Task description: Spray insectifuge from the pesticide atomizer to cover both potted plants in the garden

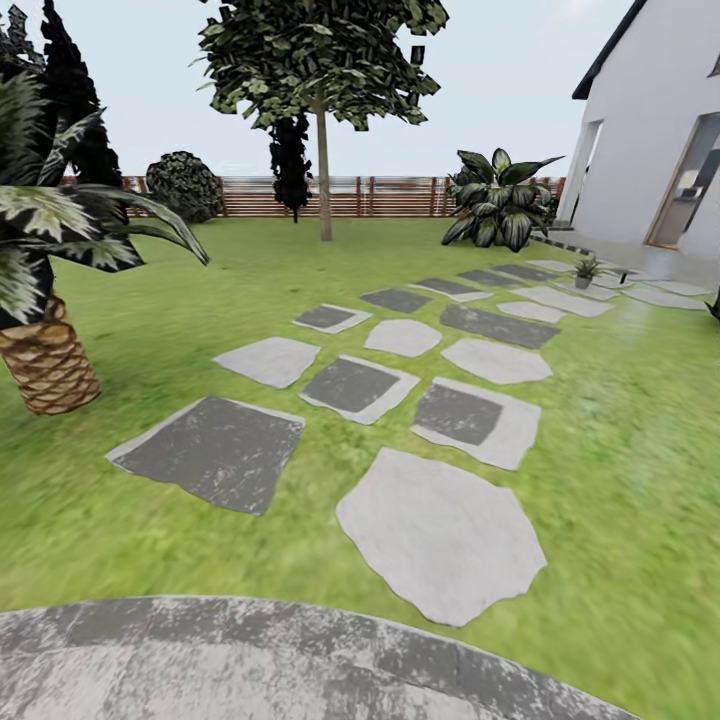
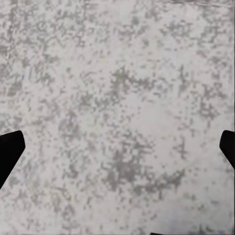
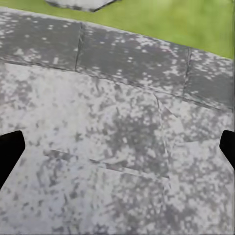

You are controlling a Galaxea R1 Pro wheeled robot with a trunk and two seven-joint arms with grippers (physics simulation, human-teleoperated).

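Note:
The garden lawn (image 1: 620,450) stretches ahead, crossed by grey stepping stones (image 1: 440,530). Far off on the right, near the house, one small potted plant (image 1: 585,270) with pointed green leaves sits in a grey pot. A tiny dark object (image 1: 623,276) beside it is too small to identify. In the left wrist view my left gripper (image 2: 117,147) is open above speckled grey paving, its dark fingertips (image 2: 10,154) wide apart. My right gripper (image 3: 117,149) is open too, over the patio slabs near the grass edge, with nothing between its fingers (image 3: 10,152).
The grey paved patio (image 1: 200,660) curves just below me. A palm with a scaly brown trunk (image 1: 45,360) stands close on the left. A tree trunk (image 1: 323,180), a big leafy bush (image 1: 500,200) and the slat fence (image 1: 390,197) lie behind; the white house (image 1: 650,130) is at right.

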